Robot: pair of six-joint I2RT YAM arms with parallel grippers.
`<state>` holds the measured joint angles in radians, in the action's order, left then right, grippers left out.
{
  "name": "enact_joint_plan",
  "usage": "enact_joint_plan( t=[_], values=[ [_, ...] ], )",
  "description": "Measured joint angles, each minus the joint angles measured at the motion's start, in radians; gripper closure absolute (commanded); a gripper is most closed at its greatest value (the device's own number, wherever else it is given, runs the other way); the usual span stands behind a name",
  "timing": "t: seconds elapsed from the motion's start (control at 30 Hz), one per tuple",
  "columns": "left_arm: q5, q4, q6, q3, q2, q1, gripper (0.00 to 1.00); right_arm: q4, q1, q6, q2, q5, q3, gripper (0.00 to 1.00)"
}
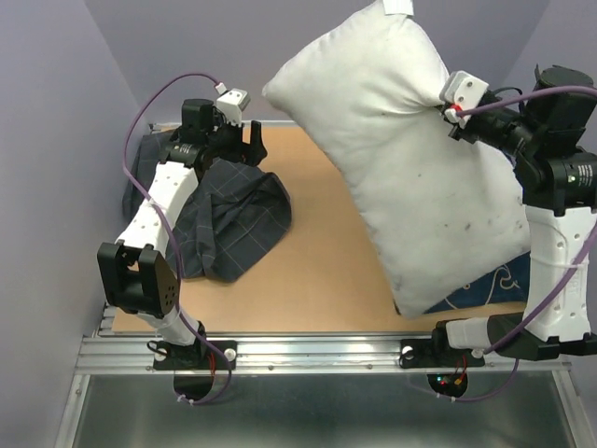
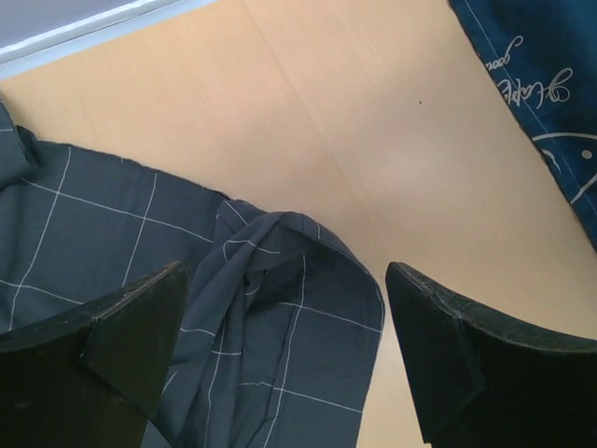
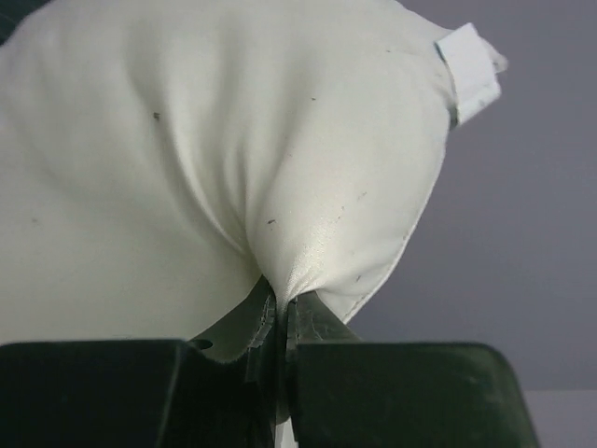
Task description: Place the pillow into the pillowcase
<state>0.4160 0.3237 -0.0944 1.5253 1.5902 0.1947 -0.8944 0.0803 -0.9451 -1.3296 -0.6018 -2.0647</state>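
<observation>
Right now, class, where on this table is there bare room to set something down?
Free: the wooden table centre, between the pillowcase and the pillow, back edge to near rail. Crowded: the left, under pillowcase and left gripper; the right near corner, covered by blue cloth beneath the pillow.

White pillow (image 1: 410, 159), grey windowpane-checked pillowcase (image 1: 238, 219)

- Tan wooden table (image 1: 326, 252) carries two cloths.
- Dark grey pillowcase (image 1: 242, 219) lies crumpled on its left side.
- Navy blue cloth (image 1: 490, 285) lies at right, partly hidden.
</observation>
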Motion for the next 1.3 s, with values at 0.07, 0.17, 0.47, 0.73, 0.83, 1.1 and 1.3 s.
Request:
enact_joint_plan(
  t=[0.07,0.17,0.47,0.73,0.83,1.1,1.3],
  values=[
    [0.000,-0.002,0.000,-0.008,0.000,0.000,0.01,-0.006,0.000,-0.076,0.016,0.007,0.002,0.99],
    [-0.003,-0.007,0.001,-0.018,0.000,0.000,0.01,-0.006,0.000,-0.199,0.057,0.019,0.038,0.99],
    [-0.039,-0.031,0.006,-0.054,-0.024,0.000,0.01,-0.022,0.000,-0.412,0.229,0.090,0.319,0.99],
    [-0.052,-0.041,-0.007,-0.108,-0.145,-0.001,0.01,-0.047,0.002,-0.466,0.436,0.093,0.838,0.79],
    [-0.072,-0.041,-0.031,-0.108,-0.185,-0.002,0.01,-0.011,0.005,-0.444,0.402,0.091,0.884,0.30],
    [-0.096,-0.005,-0.066,-0.130,-0.191,-0.044,0.01,0.097,0.006,-0.147,0.014,0.044,0.614,0.03],
    [-0.042,0.061,-0.082,-0.130,-0.189,-0.116,0.01,0.108,0.114,-0.055,-0.101,0.030,0.456,0.02]
  ],
)
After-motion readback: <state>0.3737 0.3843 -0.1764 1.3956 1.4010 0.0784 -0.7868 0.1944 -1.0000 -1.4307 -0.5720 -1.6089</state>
